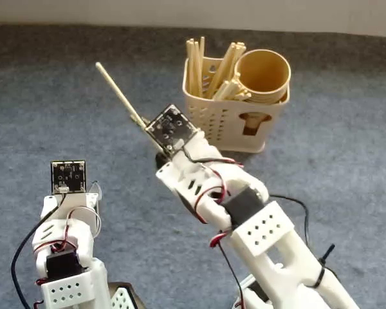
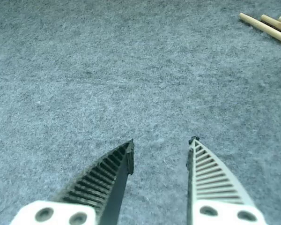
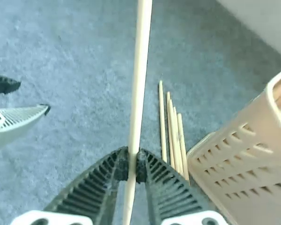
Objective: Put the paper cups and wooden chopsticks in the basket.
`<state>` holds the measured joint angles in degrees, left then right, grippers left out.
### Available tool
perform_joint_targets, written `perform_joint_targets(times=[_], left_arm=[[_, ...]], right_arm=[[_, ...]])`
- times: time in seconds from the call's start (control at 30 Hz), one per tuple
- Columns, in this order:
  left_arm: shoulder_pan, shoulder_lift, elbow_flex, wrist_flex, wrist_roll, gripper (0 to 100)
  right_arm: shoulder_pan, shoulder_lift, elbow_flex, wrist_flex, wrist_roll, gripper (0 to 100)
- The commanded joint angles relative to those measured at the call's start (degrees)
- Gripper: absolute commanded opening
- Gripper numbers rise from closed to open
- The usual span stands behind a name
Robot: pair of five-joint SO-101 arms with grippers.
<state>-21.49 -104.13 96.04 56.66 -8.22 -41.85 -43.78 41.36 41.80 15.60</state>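
A cream perforated basket (image 1: 226, 122) stands at the back of the grey carpet, holding nested paper cups (image 1: 265, 76) and several wooden chopsticks (image 1: 209, 64) upright. My right gripper (image 3: 132, 166) is shut on one long chopstick (image 3: 139, 79), which juts out up and to the left (image 1: 119, 93) just left of the basket. Several loose chopsticks (image 3: 171, 126) lie on the carpet beside the basket wall (image 3: 248, 164); their ends (image 2: 267, 26) lie ahead of my left gripper. The left gripper (image 2: 162, 141) hangs open over bare carpet, nothing between its fingers.
The left arm (image 1: 67, 193) sits at the lower left, well away from the basket. Its gripper (image 3: 33, 97) also appears from the right wrist, off to the side of the held chopstick. Grey carpet (image 1: 64, 84) covers the table.
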Motion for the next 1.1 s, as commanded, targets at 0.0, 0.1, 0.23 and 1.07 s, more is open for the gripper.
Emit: perform_joint_targets(times=[0.0, 0.1, 0.23, 1.07], left_arm=[[-0.31, -0.22, 1.1, 0.18, -0.62, 19], [-0.31, -0.22, 1.1, 0.18, -0.62, 19], [-0.31, -0.22, 1.1, 0.18, -0.62, 19], [-0.31, -0.22, 1.1, 0.18, -0.62, 19]], right_arm=[[3.12, -4.88, -0.48, -8.31, -0.62, 0.4], [5.05, -6.2, -0.31, -14.46, -0.62, 0.4], [7.25, -6.29, -0.31, -22.02, -0.62, 0.4], [20.97, 20.44, -0.31, -54.9, -0.62, 0.4]])
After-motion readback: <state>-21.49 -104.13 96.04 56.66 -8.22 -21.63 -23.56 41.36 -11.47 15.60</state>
